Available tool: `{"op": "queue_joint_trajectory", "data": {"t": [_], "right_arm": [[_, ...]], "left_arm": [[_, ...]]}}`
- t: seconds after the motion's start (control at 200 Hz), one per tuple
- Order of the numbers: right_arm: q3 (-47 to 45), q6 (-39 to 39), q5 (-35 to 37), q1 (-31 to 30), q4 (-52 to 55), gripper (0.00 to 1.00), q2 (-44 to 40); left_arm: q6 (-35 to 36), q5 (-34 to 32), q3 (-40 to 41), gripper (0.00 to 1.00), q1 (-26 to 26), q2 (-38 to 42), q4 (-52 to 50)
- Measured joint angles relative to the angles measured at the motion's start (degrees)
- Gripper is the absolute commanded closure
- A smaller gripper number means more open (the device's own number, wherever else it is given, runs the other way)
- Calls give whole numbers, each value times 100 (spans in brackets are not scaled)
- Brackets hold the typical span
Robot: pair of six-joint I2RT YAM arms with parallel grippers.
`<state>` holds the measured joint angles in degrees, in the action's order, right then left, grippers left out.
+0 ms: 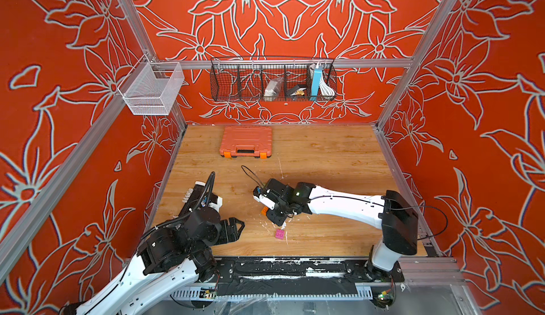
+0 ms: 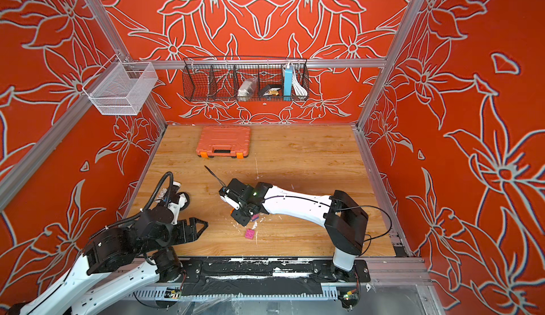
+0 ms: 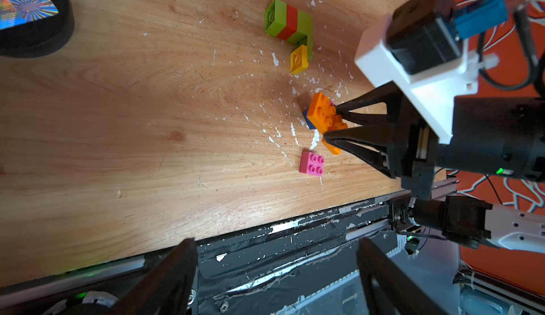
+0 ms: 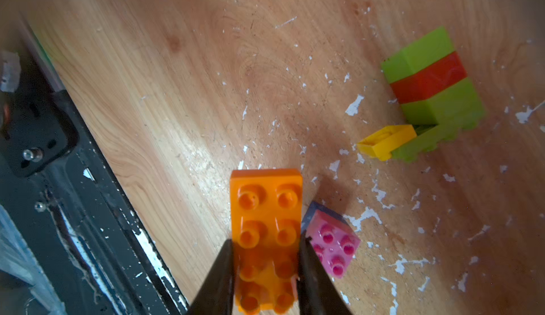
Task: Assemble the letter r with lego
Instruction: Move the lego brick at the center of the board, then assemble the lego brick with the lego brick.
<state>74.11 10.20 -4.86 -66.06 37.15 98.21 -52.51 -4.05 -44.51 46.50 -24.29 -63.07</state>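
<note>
My right gripper (image 4: 267,239) is shut on a long orange lego brick (image 4: 265,204), gripping it across its narrow width, studs facing the camera. Right beside it, a pink brick (image 4: 333,239) sits on a blue one (image 4: 308,213). A green-red-green stack (image 3: 287,21) lies on its side, joined to a long green brick and a yellow brick (image 3: 298,60). A loose pink brick (image 1: 280,234) lies nearer the front edge. My left gripper (image 3: 274,248) is open and holds nothing, hovering over the table left of the bricks.
A salmon-orange toolbox (image 1: 246,141) lies shut at the back of the wooden table. A black round object (image 3: 29,12) rests near the left arm. The black front rail (image 1: 280,266) borders the table. White flecks are scattered around the bricks. Wire baskets hang on the walls.
</note>
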Motion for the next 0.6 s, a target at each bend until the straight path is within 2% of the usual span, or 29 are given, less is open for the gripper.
{"op": "queue_joint_trajectory", "data": {"t": [0.2, 0.325, 0.6], "right_arm": [[-1113, -354, -50, -13, 98, 100, -745], [-1659, -404, -125, -103, 17, 100, -892], [-1781, -748, -125, -367, -275, 100, -675]], "left_arm": [[0, -15, 0, 14, 0, 50, -2], [0, -17, 0, 14, 0, 28, -2], [-70, -133, 0, 14, 0, 201, -131]]}}
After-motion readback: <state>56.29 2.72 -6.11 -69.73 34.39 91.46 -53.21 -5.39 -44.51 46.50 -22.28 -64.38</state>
